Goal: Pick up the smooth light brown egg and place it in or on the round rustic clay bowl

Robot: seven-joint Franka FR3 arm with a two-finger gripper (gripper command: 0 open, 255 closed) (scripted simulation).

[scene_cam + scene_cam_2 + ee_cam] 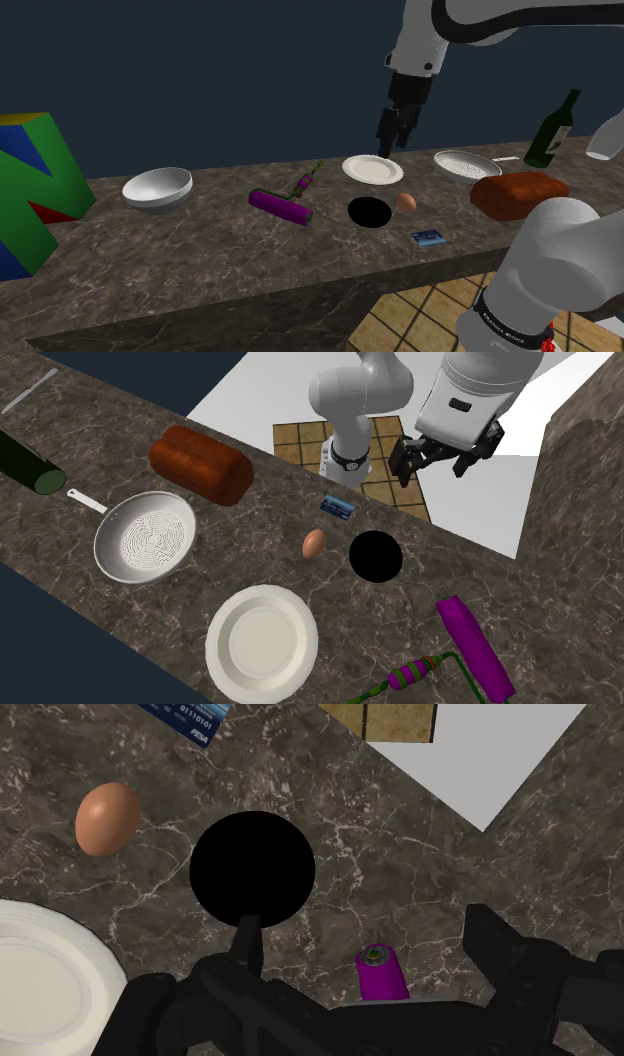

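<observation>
while the gripper point(388, 148) hangs above the marbled counter point(200, 255) with its fingers spread apart and nothing between them, the egg point(405, 202) lies untouched on the stone, right of centre in the shoulder view, just beside the flat black disc point(368, 211) on the disc's right. in that view the fingers sit higher in the frame and a little to the left of the egg, in front of the white plate point(372, 169).

the second exterior view puts the egg point(314, 543) near the middle of the frame and the gripper point(435, 464) in the upper right, so the egg lies down and to the left of the fingers, with the black disc point(376, 556) partly between them. the egg's long axis runs nearly top to bottom there, leaning slightly.

seen from the wrist, the egg point(107, 819) rests outside the open span of the gripper point(368, 932), past the disc point(252, 867), between the plate point(40, 984) and the blue card point(185, 719).

i judge the hand must shift sideways over the disc before descending. the likely target, a pale grey bowl point(157, 188), stands far left in the shoulder view, well apart from the egg.
</observation>
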